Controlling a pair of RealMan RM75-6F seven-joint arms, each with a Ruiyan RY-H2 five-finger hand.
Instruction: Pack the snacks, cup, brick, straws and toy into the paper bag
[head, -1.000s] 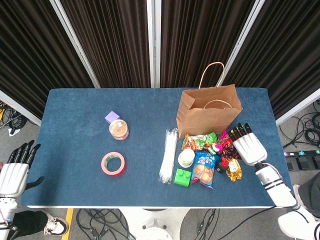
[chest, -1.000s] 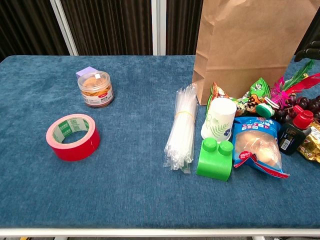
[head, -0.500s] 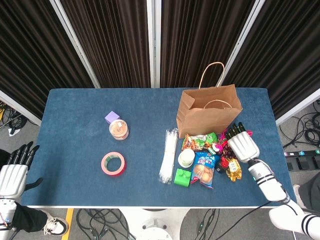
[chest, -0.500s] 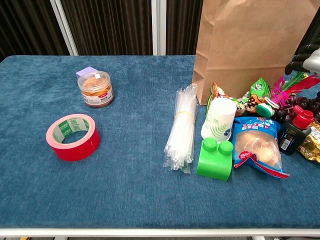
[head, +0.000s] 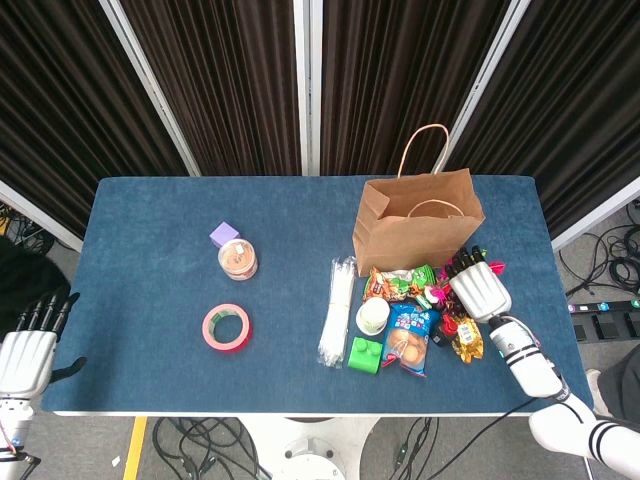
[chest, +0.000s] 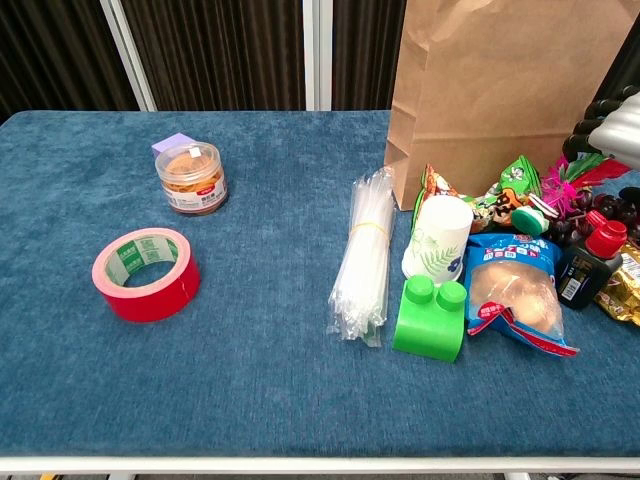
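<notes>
While the snacks (head: 405, 318) lie unmoved, right hand (head: 479, 291) nearer the paper bag (head: 417, 222), fingers spread, empty.

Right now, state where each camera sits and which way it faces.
Head view: high above the near table edge, looking steeply down; shows the left hand off the table and the right hand over the snacks.
Chest view: low at the near edge, looking across; only the right fingers and part of the hand's back show.
Shared: paper bag, green brick, straws.

dark curtains (head: 230, 80), blue table (head: 150, 300), grey floor (head: 60, 262)
</notes>
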